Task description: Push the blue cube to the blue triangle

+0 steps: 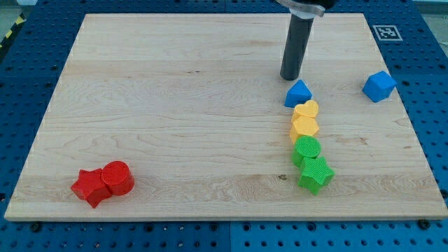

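Note:
The blue cube (379,85) sits near the board's right edge, in the upper right of the view. The blue triangle (298,94) lies left of it, above a column of yellow and green blocks. My tip (290,76) is at the end of the dark rod, just above and slightly left of the blue triangle, close to it. The tip is well left of the blue cube, not touching it.
Below the triangle stand a yellow heart (306,110), a yellow hexagon (304,127), a green cylinder (306,149) and a green star (316,173). A red star (89,187) and red cylinder (117,178) sit at the lower left. The wooden board (175,105) lies on a blue pegboard.

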`<control>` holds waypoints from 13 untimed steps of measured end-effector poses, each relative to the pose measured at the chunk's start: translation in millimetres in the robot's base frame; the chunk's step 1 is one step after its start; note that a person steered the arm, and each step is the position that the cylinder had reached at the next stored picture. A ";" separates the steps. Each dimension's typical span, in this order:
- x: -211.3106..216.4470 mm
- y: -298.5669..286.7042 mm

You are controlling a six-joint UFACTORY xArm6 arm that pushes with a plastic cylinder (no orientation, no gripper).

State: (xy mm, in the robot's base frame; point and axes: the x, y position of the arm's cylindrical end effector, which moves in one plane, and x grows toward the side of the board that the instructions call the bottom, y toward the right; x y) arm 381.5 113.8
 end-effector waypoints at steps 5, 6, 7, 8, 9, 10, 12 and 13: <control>-93.0 85.8; -88.1 207.1; -77.5 231.4; -70.9 231.7; -20.8 231.8; 24.7 230.8; 34.1 140.0; 33.5 90.1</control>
State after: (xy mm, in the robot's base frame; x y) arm 415.0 203.9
